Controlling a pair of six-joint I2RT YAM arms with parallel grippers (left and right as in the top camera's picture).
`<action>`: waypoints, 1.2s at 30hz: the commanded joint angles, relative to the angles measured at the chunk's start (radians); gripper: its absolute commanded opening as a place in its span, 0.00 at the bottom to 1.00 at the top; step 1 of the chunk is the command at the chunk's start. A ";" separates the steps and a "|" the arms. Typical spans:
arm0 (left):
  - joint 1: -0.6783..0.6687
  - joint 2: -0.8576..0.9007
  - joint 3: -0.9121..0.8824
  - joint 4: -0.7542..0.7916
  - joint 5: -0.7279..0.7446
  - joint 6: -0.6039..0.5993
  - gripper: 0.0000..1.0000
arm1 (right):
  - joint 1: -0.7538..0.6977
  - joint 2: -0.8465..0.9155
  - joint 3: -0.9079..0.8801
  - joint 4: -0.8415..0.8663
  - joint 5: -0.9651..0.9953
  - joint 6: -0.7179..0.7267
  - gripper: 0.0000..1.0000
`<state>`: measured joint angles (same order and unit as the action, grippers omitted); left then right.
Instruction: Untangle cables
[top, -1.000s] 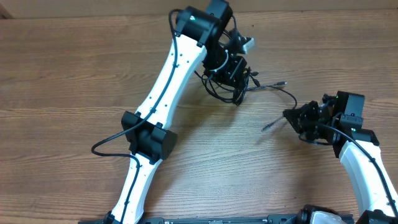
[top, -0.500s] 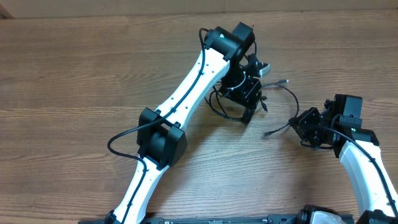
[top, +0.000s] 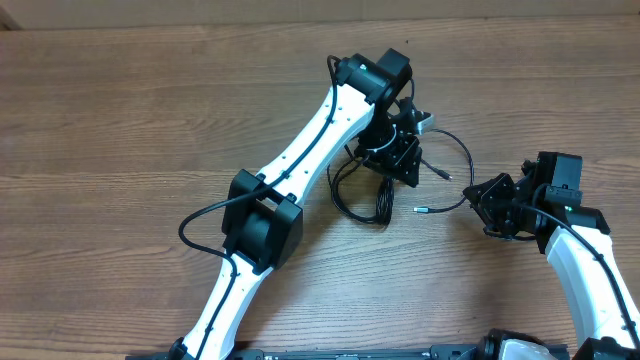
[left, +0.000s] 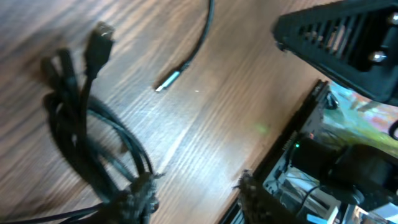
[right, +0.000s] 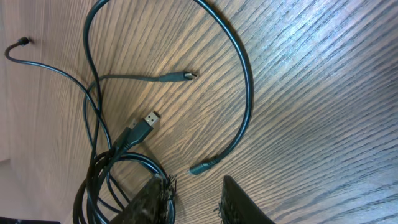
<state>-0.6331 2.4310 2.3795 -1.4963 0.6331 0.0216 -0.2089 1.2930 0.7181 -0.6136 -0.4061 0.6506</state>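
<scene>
The cables (top: 368, 196) lie as a black tangle on the wooden table, just below my left gripper (top: 405, 165). One strand (top: 466, 158) arcs right from the tangle, and its plug (top: 421, 210) rests near my right gripper (top: 480, 196). In the left wrist view the bundle (left: 81, 137) lies beside the left finger and my left gripper (left: 196, 200) is open over bare wood. In the right wrist view, my right gripper (right: 196, 200) is open with nothing in it. A cable plug (right: 202, 167) lies just ahead of it, and a USB plug (right: 146, 121) and coiled loops (right: 99, 180) lie to the left.
The table (top: 120, 120) is plain brown wood. My left arm (top: 300, 160) crosses it diagonally from the bottom left. The right arm (top: 590, 270) rises from the bottom right, and its black head (left: 348, 37) fills the upper right of the left wrist view.
Both grippers went from shut to open. The left arm swung right and towards the front with the tangle, which now lies on the table. The strand's plug has dropped away from the right gripper.
</scene>
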 joint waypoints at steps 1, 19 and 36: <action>0.040 -0.019 0.020 -0.011 -0.106 -0.053 0.33 | -0.003 -0.023 0.022 0.003 -0.034 -0.005 0.27; 0.130 -0.016 0.018 -0.102 -0.410 -0.234 0.40 | 0.125 -0.023 0.022 0.030 -0.166 -0.084 0.42; 0.196 -0.014 -0.021 -0.137 -0.047 -0.112 0.44 | 0.452 0.027 0.022 0.335 -0.020 -0.072 0.50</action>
<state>-0.4419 2.4310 2.3768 -1.6287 0.4641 -0.1562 0.2195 1.2964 0.7181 -0.2958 -0.4732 0.5800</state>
